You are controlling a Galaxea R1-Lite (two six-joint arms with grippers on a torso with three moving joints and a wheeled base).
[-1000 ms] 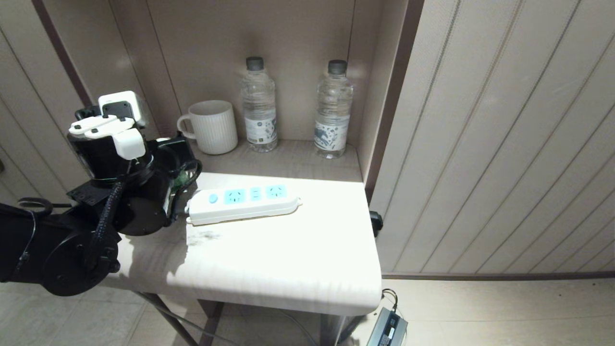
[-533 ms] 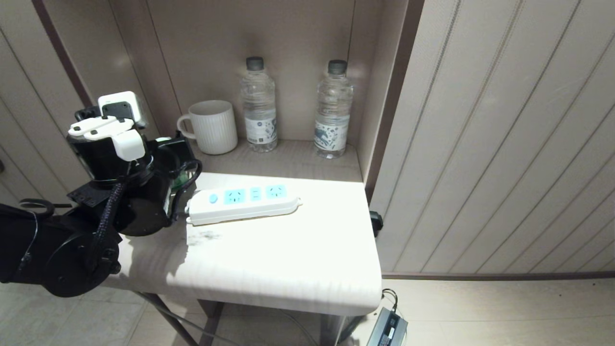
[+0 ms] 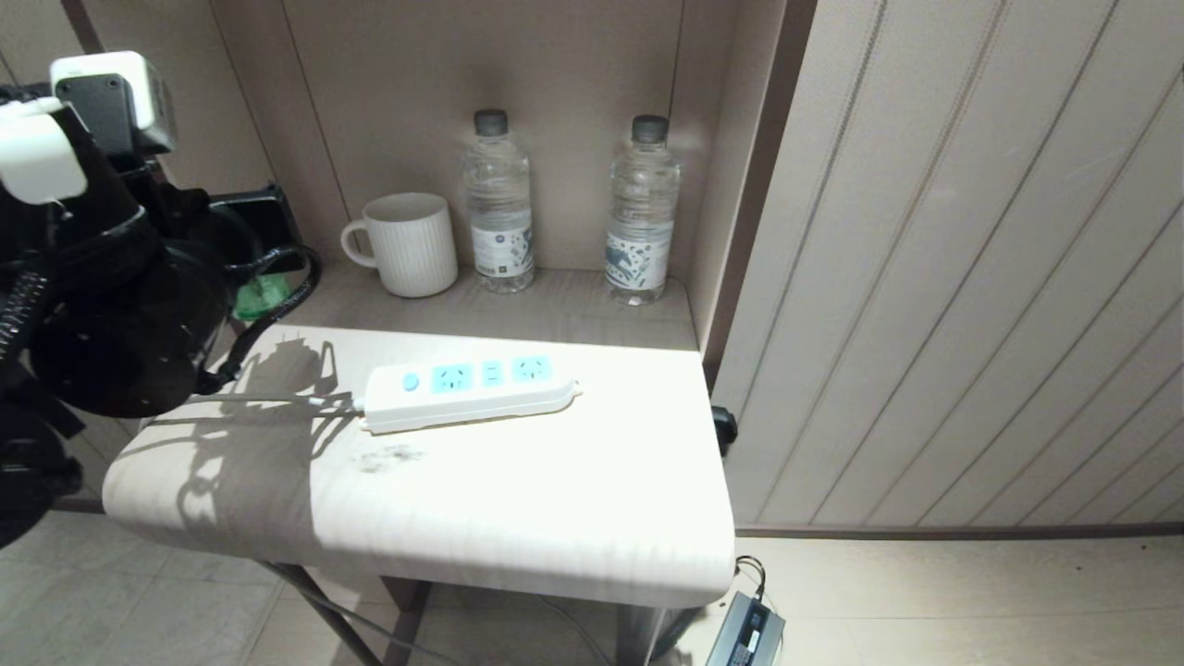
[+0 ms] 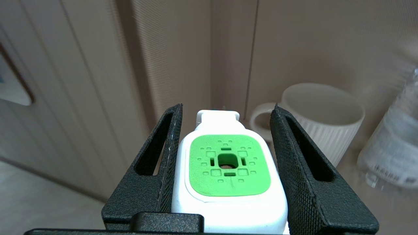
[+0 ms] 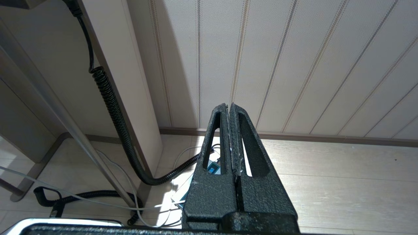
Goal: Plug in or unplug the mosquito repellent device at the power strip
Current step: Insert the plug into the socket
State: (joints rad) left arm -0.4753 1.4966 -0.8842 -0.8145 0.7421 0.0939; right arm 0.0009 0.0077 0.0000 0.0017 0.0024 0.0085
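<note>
Plastic of two colours fills the left wrist view: the mosquito repellent device (image 4: 228, 176), a rounded white body with a bright green square top full of small cut-out holes, sits between the two black, rough-textured fingers (image 4: 163, 153) of the left pincer (image 4: 225, 137). The fingers are clamped on its sides. In the head view this pincer (image 3: 264, 245) hangs above the left back corner of the counter (image 3: 555, 518), and a bit of translucent green shows under it.

The power strip (image 3: 472, 393) is a long white bar with rounded ends, light-blue socket faces and a round blue switch. It lies flat near the middle of the counter, a little toward the back edge, and its grey cord (image 3: 259, 400) runs to the left edge. No plug is in its sockets.

On the shelf behind stand a ribbed white mug (image 3: 407, 245) and two clear bottles (image 3: 499, 199) with dark caps.

The right pincer (image 5: 230, 130) is low beside the counter, over the floor, its black fingers pressed together on nothing.
</note>
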